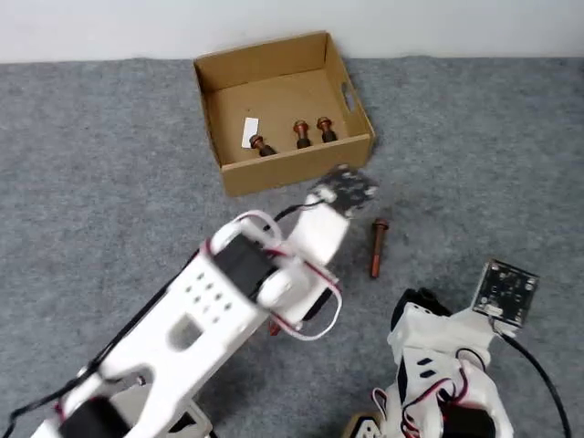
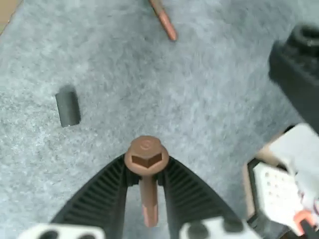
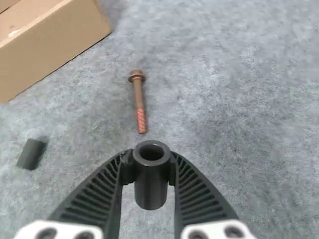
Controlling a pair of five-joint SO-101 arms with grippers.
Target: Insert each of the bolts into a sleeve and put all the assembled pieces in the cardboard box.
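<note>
Bolt [image 2: 145,155] is clamped just under its head in the left end effector [image 2: 145,168], above the table [image 1: 474,137] toward its near edge. The right end effector [image 3: 149,164] is clamped on a sleeve [image 3: 149,191], bore open. If the shank meets the rim off-axis, it may jam or pivot loose, and the end effectors may collide.
</note>
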